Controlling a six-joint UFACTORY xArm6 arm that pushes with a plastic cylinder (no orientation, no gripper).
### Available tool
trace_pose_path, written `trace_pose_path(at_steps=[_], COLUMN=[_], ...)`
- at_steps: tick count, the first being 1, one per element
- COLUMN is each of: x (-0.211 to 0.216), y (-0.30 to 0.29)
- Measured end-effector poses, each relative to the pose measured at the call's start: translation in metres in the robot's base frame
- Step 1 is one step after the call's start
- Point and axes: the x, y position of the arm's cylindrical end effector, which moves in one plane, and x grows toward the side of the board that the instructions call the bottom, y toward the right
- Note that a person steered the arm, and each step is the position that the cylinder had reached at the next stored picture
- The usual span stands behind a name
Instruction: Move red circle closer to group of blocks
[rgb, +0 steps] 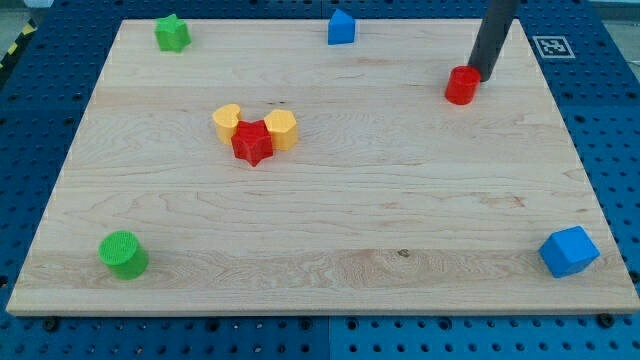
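The red circle (461, 85), a short red cylinder, sits at the view's upper right of the wooden board (400, 220). My tip (482, 76) is just to its upper right, touching or nearly touching it. A group of blocks lies left of centre: a yellow heart (227, 121), a red star (252, 143) and a yellow hexagon (283, 129), all packed together. The red circle is far to the right of this group.
A green star (172, 33) is at the top left, a blue house-shaped block (341, 27) at the top middle, a green cylinder (123, 253) at the bottom left and a blue cube (569, 251) at the bottom right.
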Motion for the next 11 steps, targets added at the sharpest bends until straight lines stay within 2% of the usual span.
trace_pose_path(at_steps=[2,4,5,7,8,9,10,11], x=[0.036,0.063,0.065,0.079,0.094,0.111,0.132,0.133], y=[-0.042,-0.02,-0.042,-0.148,-0.161,-0.127,-0.124,-0.163])
